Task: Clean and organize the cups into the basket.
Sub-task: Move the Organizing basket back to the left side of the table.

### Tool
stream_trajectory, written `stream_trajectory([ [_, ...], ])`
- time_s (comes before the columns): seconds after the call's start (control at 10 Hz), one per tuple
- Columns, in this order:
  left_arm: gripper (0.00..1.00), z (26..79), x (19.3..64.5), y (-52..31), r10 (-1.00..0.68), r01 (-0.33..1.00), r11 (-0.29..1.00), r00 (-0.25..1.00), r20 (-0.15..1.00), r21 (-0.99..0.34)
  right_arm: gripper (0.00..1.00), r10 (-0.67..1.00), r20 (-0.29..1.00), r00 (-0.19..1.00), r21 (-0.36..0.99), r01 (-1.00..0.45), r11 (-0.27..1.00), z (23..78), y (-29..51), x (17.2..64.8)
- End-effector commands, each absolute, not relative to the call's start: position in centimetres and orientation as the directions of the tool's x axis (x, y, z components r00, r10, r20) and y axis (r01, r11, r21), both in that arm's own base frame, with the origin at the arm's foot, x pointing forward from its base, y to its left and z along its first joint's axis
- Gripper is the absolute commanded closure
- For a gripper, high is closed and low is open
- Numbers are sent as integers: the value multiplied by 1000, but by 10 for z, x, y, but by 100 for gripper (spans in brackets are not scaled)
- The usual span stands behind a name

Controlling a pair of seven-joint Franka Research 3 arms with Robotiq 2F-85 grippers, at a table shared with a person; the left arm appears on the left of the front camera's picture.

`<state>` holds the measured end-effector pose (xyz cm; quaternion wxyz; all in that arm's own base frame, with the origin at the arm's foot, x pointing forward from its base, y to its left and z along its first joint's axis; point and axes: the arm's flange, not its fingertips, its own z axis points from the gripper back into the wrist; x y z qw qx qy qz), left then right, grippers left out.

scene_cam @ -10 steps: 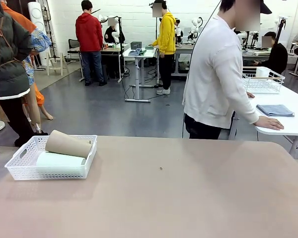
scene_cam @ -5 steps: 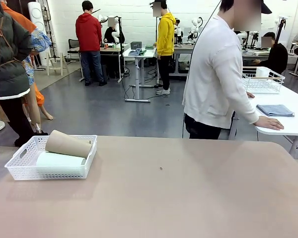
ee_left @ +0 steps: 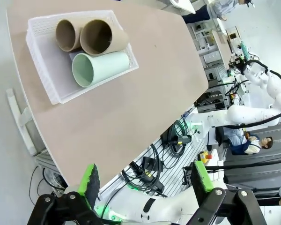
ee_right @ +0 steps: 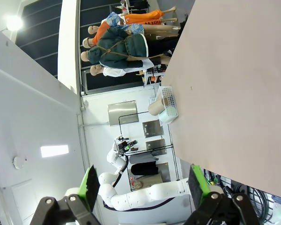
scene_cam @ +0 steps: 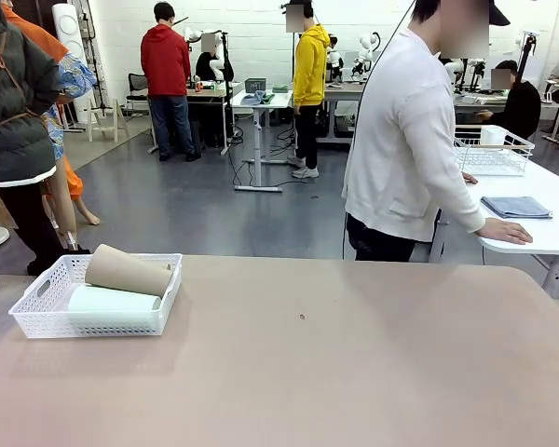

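Three cups lay in the basket (scene_cam: 37,321) at the table's (scene_cam: 354,372) left end.
From the front the mint cup (scene_cam: 112,302) and one tan cup (scene_cam: 126,271) showed, the second tan cup (ee_left: 67,34) hidden behind; left gripper (ee_left: 145,180) and right gripper (ee_right: 143,183) hung spread, grasping nothing.

From my seat at the front camera, the basket (scene_cam: 45,312) sits on the table (scene_cam: 354,372) at about nine o'clock from the table's middle, close to the left edge. Three cups lie on their sides in it. In the left wrist view, two cups (ee_left: 67,34) (ee_left: 103,38) lie side by side touching, and the third cup (ee_left: 99,68) lies against them, nearer the robot's side of the basket. A person (scene_cam: 405,140) stands beyond the table's far edge at roughly one o'clock, one hand (scene_cam: 506,231) resting on a neighbouring table (scene_cam: 550,219) at two o'clock. On that table a wire basket (scene_cam: 489,154) stands behind a folded cloth (scene_cam: 515,207).
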<state>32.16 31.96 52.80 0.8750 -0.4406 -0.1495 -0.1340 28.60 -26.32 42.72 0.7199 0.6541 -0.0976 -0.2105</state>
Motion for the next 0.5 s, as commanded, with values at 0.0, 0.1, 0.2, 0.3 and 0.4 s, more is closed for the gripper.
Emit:
stream_trajectory([
  [0.0,0,539,316,320,-129,430,556,890,437,-711,0,-434,-146,889,981,188,54,429,-263,286],
  [0.1,0,540,315,323,-137,434,556,889,437,-709,0,-434,-146,889,981,188,54,429,-263,286],
  [0.2,0,540,315,323,-147,444,552,885,442,-706,0,-434,-146,889,981,188,54,429,-263,286],
  [0.3,0,540,316,323,-158,460,535,879,450,-709,0,-434,-146,889,981,188,54,429,-263,286],
  [0.4,0,540,315,322,-173,469,522,876,449,-712,0,-434,-146,889,981,188,54,429,-263,286],
])
